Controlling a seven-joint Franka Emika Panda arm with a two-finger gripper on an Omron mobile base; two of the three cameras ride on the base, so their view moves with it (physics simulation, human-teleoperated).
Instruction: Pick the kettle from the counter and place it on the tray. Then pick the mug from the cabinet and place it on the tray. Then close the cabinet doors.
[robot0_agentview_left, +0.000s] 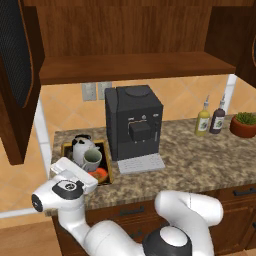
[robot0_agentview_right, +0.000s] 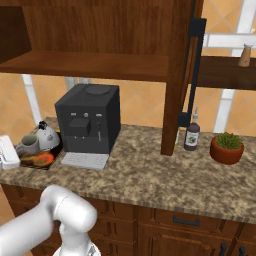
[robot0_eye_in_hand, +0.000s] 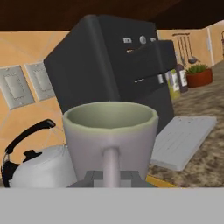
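The light grey mug (robot0_eye_in_hand: 109, 135) is held upright just above the gold-rimmed tray (robot0_agentview_left: 108, 167) at the left end of the counter (robot0_agentview_left: 200, 160). It is close beside the white kettle (robot0_agentview_left: 82, 145) with its dark arched handle. My gripper (robot0_eye_in_hand: 111, 177) is shut on the mug's side handle, which runs down between the fingertips in the hand view. My white hand (robot0_agentview_left: 74, 172) reaches the mug (robot0_agentview_left: 92, 159) from the front left. Above, the cabinet (robot0_agentview_left: 135, 65) is open, with its left door (robot0_agentview_left: 17, 75) and right door (robot0_agentview_right: 192, 65) swung out.
A black coffee machine (robot0_agentview_left: 134, 122) with a grey drip plate (robot0_agentview_left: 141, 163) stands right of the tray. Two bottles (robot0_agentview_left: 210, 119) and a potted plant (robot0_agentview_left: 244, 125) are at the counter's far right. Wall sockets (robot0_eye_in_hand: 26, 85) are behind the kettle.
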